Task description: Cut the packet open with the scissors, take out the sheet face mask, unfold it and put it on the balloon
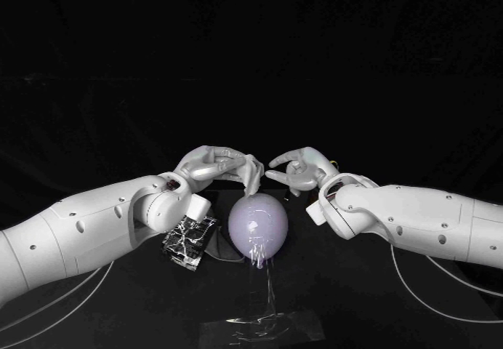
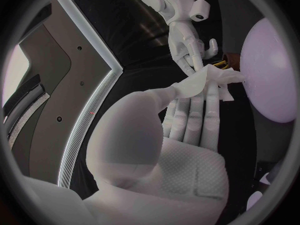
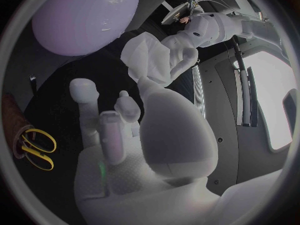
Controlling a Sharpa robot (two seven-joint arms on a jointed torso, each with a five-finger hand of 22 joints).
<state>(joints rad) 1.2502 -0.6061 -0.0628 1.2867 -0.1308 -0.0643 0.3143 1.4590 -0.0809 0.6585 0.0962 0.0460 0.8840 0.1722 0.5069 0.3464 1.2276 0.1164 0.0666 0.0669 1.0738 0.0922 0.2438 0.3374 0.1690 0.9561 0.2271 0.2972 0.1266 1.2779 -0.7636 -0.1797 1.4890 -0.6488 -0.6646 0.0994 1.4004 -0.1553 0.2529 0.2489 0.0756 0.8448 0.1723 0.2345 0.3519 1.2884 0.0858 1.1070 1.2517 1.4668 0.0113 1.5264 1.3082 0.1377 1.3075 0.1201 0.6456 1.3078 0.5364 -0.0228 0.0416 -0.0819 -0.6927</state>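
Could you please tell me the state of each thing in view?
left hand: holds the mask.
right hand: open, empty.
mask: bunched, hanging by the balloon's top.
balloon: inflated, bare.
packet: lying beside the balloon, unheld.
scissors: set down, unheld.

Arms raised, converging; left hand (image 1: pixel 210 166) pinches sheet face mask (image 1: pixel 254 174); right hand (image 1: pixel 299 169) empty, fingers loosely apart.
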